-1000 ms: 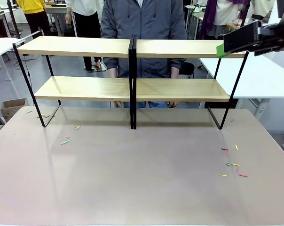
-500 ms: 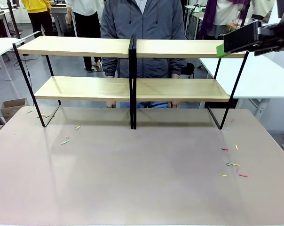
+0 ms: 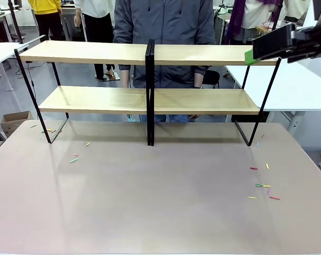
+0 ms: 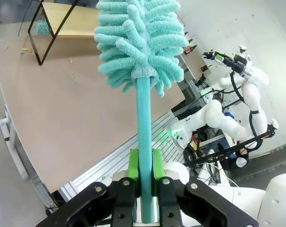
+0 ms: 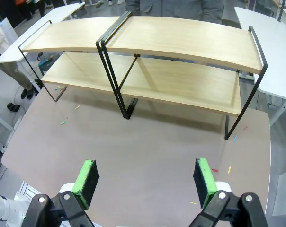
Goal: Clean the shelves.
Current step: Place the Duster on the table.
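The shelves point(image 3: 150, 101) stand at the far side of the brownish-pink tabletop point(image 3: 160, 202), two light-wood boards on a black frame with a central divider. Both boards look bare. In the left wrist view my left gripper point(image 4: 145, 165) is shut on the teal handle of a fluffy teal duster point(image 4: 138, 42), which stands upright, and the shelves point(image 4: 72, 21) lie far off at the top left. My right gripper point(image 3: 251, 56) hovers high by the top board's right end. From the right wrist view it is open point(image 5: 145, 182) and holds nothing, looking down on the shelves point(image 5: 181, 45).
A person point(image 3: 166, 32) stands right behind the shelves. Small coloured scraps lie on the tabletop at the left point(image 3: 74, 159) and at the right point(image 3: 262, 185). A white table point(image 3: 288, 90) is at the right, and a cardboard box point(image 3: 14, 121) sits on the floor at the left.
The person behind the shelves has shifted slightly and the hands have moved at the lower board. My right gripper has stayed where it was.
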